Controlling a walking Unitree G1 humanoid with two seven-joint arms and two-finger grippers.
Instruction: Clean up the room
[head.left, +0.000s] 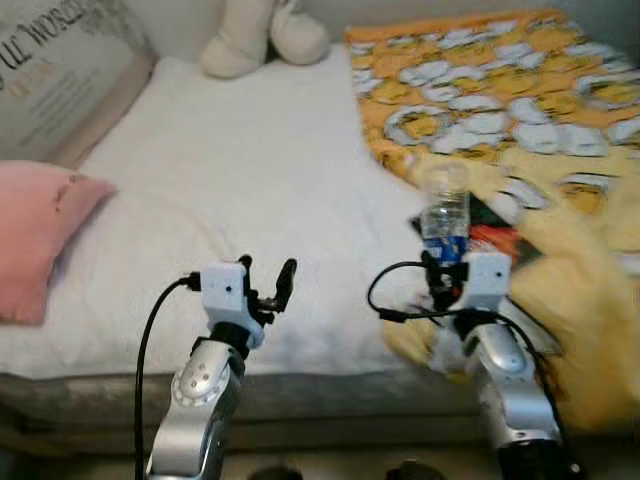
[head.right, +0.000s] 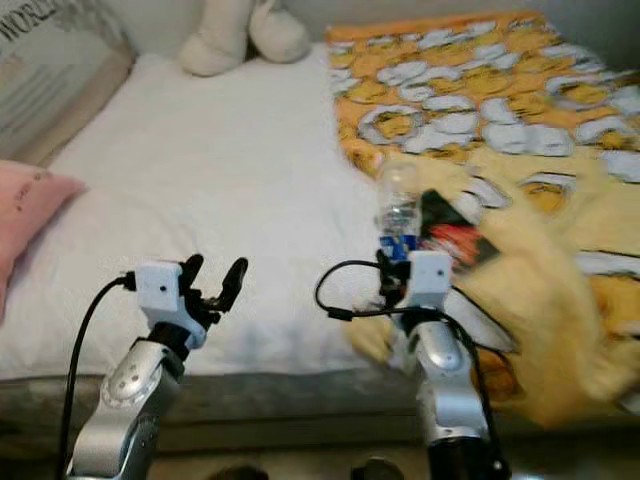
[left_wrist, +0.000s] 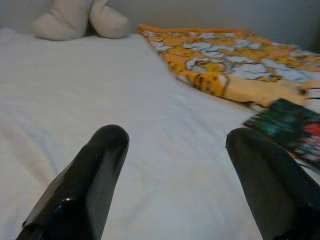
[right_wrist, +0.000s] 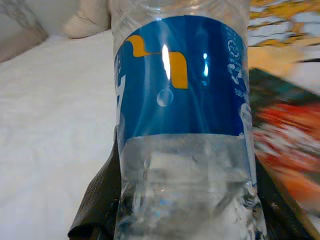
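The right gripper (head.left: 447, 262) holds a clear bottle (head.left: 444, 213) with a blue label upright, its two fingers pressed on the lower part of the bottle. The bottle is above the near edge of the bed (head.left: 250, 170), where the white sheet meets a yellow blanket (head.left: 520, 90). In the right wrist view the bottle (right_wrist: 185, 125) is very close, so its cap and its bottom are cut off, and only a dark piece of each finger (right_wrist: 97, 200) shows on either side of it. I cannot read the label.

Just behind the bottle lies a dark packet (head.left: 495, 230) with red and green print, partly hidden by the bottle and a fold of the blanket; it is blurred and I cannot tell what it is.

The left gripper (head.left: 266, 283) hovers over the white sheet with its fingers wide apart and nothing between them.

A pink pillow (head.left: 40, 230) is cut off at the left edge. A cream plush toy (head.left: 262, 35) at the far end of the bed is cut off at the top.
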